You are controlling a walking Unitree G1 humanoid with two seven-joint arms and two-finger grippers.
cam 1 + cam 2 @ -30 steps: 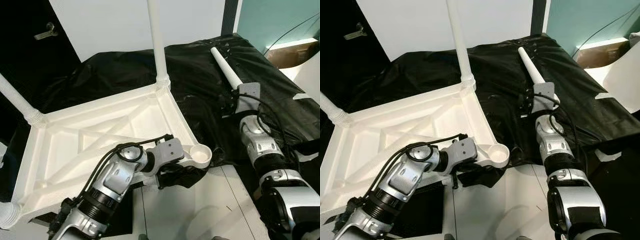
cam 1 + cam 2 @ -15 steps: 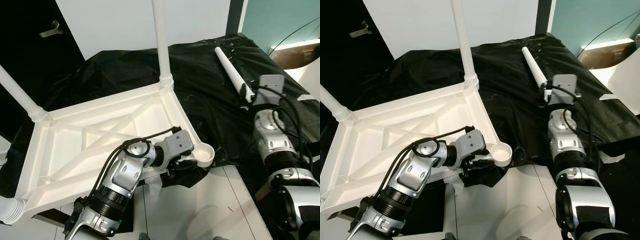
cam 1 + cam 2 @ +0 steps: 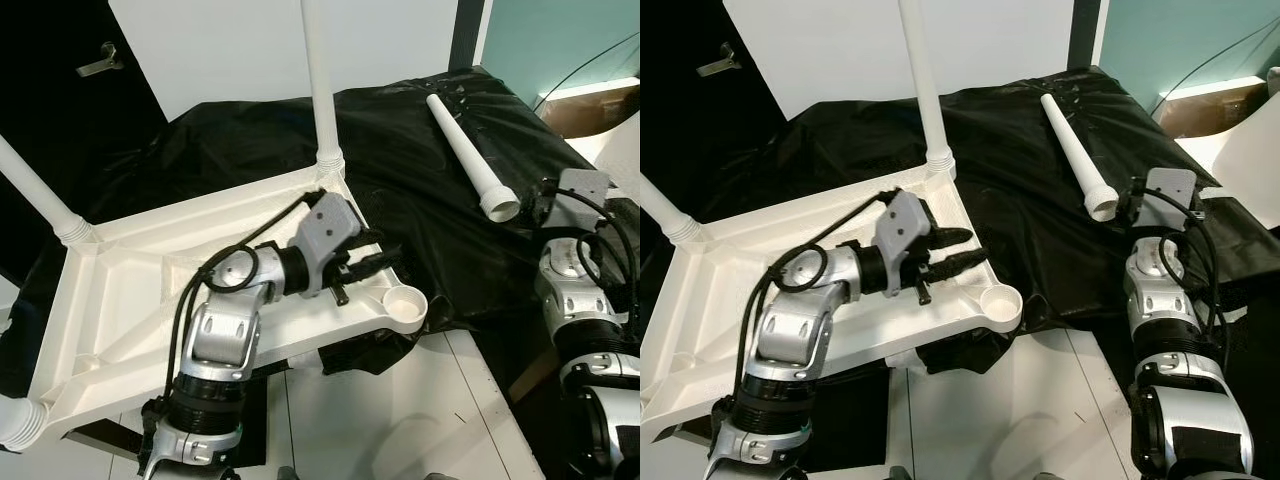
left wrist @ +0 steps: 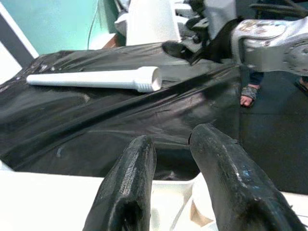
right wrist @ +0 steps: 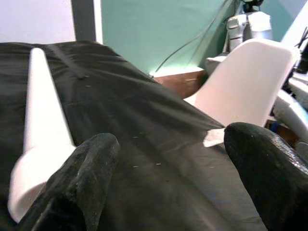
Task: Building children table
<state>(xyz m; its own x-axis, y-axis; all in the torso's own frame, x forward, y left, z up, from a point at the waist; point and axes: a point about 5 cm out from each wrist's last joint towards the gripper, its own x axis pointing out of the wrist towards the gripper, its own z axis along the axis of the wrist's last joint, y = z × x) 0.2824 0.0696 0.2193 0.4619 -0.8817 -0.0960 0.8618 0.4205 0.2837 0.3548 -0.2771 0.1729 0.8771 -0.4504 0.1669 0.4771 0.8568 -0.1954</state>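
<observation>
The white children's table [image 3: 150,290] lies upside down on the black sheet, with upright legs at its far corner [image 3: 318,80] and its left corner [image 3: 35,195]. Its near right corner has an empty round socket [image 3: 405,303]. A loose white leg [image 3: 465,150] lies on the sheet, wide end toward me, and also appears in the left wrist view [image 4: 96,79]. My left gripper [image 3: 385,250] hovers open over the table's underside, just left of the socket. To the right of the leg's wide end [image 5: 33,159], my right gripper [image 3: 1135,200] stands open, apart from it.
The black sheet [image 3: 420,200] covers a raised work table under and beyond the children's table. White floor panels [image 3: 400,410] lie in front. A white chair [image 5: 245,77] and a brown box [image 3: 590,105] stand at the right. A dark door [image 3: 60,90] is at the far left.
My left gripper has come up from under the rim at the socket corner to above the table's underside. The right gripper has drawn back from the loose leg's wide end.
</observation>
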